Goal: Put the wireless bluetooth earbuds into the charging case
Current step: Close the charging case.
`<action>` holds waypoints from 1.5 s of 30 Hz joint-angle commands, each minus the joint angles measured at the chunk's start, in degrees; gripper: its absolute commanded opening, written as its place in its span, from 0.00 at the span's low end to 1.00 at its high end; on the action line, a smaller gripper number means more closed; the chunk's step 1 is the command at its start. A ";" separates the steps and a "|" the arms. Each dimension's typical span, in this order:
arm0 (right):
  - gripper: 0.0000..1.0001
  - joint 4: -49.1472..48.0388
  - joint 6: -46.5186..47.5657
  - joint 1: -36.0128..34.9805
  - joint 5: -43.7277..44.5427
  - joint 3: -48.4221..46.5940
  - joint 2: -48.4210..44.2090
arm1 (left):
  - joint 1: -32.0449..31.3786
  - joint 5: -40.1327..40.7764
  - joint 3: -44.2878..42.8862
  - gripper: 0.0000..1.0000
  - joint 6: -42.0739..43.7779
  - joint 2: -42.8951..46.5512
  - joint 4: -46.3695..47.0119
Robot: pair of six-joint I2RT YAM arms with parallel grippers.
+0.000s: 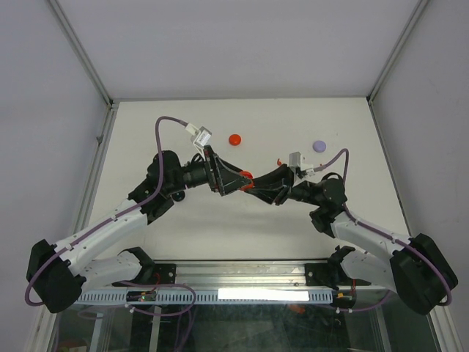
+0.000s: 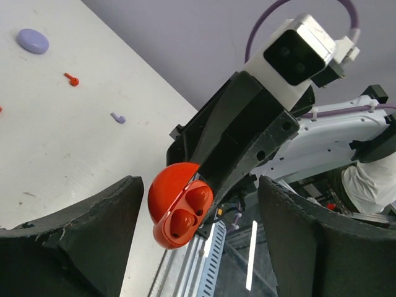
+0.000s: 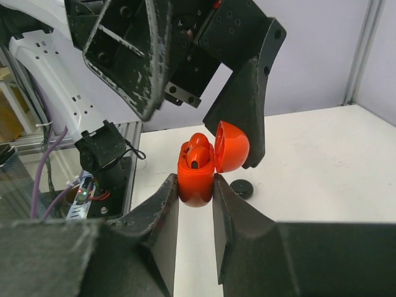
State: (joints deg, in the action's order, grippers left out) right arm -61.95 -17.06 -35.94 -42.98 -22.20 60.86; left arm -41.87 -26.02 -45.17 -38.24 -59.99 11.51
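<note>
The red charging case [image 3: 197,182] is lifted off the table with its lid [image 3: 232,146] hinged open. Two red wireless bluetooth earbuds [image 3: 198,156] sit in its wells, also seen in the left wrist view [image 2: 185,213]. My right gripper [image 3: 195,185] is shut on the case body from both sides. My left gripper [image 2: 201,185] is open, its fingers [image 2: 80,235] standing wide on either side of the case. One left finger [image 3: 247,93] stands right behind the open lid; whether it touches I cannot tell. From above, both grippers meet mid-table at the case [image 1: 247,176].
A loose red earbud [image 2: 72,79] and a lavender earbud [image 2: 117,117] lie on the white table. A lavender disc [image 1: 319,146] and a red disc [image 1: 234,139] sit farther back. A black disc [image 3: 242,189] lies well to the left of the case. Walls enclose the table.
</note>
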 commanded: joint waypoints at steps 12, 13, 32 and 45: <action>0.00 0.96 -5.57 2.55 -5.96 -1.77 0.80 | 3.09 -11.66 1.88 0.73 -5.60 0.81 13.45; 0.00 1.47 -5.70 2.63 -6.02 -1.76 0.90 | 3.03 -11.87 1.82 0.73 -5.68 0.91 13.46; 0.00 -0.26 -5.61 2.95 -6.46 -2.77 0.56 | 3.64 -3.34 -1.63 0.74 -2.38 -2.03 -4.16; 0.00 -0.87 -8.14 2.96 -8.17 -2.84 2.95 | 3.63 -13.91 2.92 0.64 -6.20 0.42 14.03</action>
State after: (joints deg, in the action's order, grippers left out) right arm -60.77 -24.16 -33.19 -49.78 -23.07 63.79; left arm -38.85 -35.99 -43.16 -42.85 -62.48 15.57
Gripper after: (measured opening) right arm 0.263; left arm 0.654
